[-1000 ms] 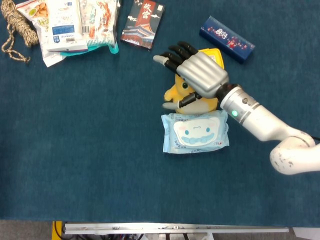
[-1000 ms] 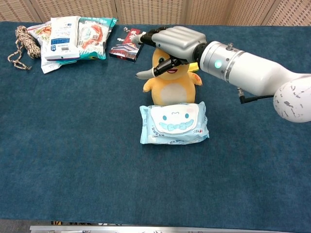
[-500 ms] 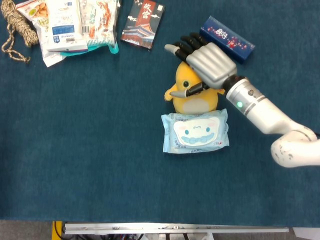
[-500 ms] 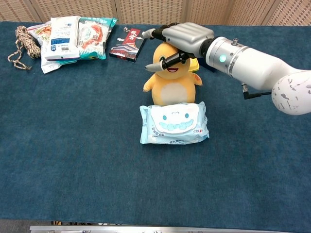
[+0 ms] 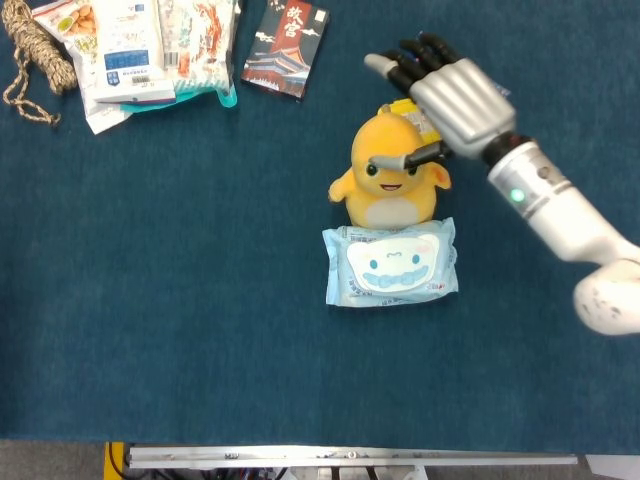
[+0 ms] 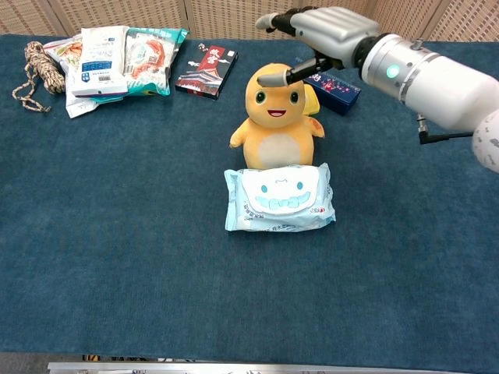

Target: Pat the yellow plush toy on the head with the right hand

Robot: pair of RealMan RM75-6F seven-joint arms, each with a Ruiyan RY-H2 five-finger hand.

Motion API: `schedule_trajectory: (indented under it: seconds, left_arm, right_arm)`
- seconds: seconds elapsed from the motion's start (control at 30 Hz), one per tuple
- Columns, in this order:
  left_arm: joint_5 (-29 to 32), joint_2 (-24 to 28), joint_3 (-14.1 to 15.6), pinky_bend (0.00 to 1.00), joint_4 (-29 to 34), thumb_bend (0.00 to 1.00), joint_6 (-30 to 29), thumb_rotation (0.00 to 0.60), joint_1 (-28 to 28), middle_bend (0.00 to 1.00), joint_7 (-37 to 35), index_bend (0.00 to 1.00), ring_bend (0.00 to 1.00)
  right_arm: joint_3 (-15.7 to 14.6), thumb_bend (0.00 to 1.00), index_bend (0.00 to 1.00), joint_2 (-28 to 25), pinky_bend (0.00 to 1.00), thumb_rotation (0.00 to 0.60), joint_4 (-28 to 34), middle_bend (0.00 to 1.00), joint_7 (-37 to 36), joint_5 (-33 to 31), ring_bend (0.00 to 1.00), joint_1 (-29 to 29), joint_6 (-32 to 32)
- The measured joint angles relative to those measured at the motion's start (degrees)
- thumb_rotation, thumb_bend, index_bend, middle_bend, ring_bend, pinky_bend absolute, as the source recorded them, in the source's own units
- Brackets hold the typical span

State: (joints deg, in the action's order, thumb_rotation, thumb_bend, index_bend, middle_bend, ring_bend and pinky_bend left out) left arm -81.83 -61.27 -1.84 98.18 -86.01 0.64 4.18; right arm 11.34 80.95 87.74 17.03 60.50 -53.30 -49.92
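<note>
The yellow plush toy point(image 6: 277, 113) sits upright near the middle of the blue table point(image 6: 117, 234), facing the robot, just behind a light blue wipes pack point(image 6: 279, 198) that touches its front. The right hand point(image 6: 323, 35) hangs above and to the right of the toy's head, holding nothing, its fingers spread and stretched forward, the thumb point(image 6: 282, 76) lying over the toy's forehead; whether it touches cannot be told. A dark blue box point(image 6: 337, 86) lies behind the toy, snack packets point(image 6: 117, 54) at the far left
</note>
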Motion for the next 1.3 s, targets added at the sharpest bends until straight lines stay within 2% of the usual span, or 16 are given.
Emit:
schedule_trajectory:
  seconds: [0.17,0.43,0.57,0.8,1.03,1.3]
  left_arm:
    - [-0.1,-0.2,-0.3,0.00,-0.4,0.16,0.0,0.600,0.3,0.00,-0.1,0.00,0.00]
    - [-0.2,-0.2,-0.8,0.00,0.1,0.16,0.4,0.600,1.0,0.00,0.9,0.00,0.00]
    - [-0.3,-0.2,-1.0,0.00,0.7,0.16,0.6,0.600,1.5,0.00,1.7,0.00,0.00]
    - [-0.9,-0.1,-1.5,0.00,1.6,0.16,0.0,0.600,1.9,0.00,2.3,0.00,0.00]
    - [-1.7,0.0,-1.6,0.00,2.7,0.16,-0.6,0.600,2.1,0.00,3.2,0.00,0.00]
    - [-2.0,-0.1,-1.3,0.00,3.3,0.16,0.1,0.600,2.6,0.00,4.5,0.00,0.00]
  right_arm:
    - [-1.6,0.00,0.10,-6.4,0.00,0.244,5.9,0.13,-0.2,3.3,0.00,5.1,-6.2]
    - [-6.1,0.00,0.10,-16.1,0.00,0.266,12.3,0.13,-1.3,10.5,0.00,15.5,-17.1]
    - [-8.7,0.00,0.10,-19.3,0.00,0.354,13.5,0.13,-1.5,13.6,0.00,20.3,-21.7]
    - [-12.3,0.00,0.10,-21.6,0.00,0.391,14.2,0.13,-1.9,17.3,0.00,28.8,-29.8]
    - [-15.3,0.00,0.10,-21.4,0.00,0.393,13.0,0.13,-4.0,21.7,0.00,37.9,-38.5]
    - [-15.0,0.00,0.10,-21.2,0.00,0.394,11.8,0.13,-6.5,23.2,0.00,42.1,-40.7]
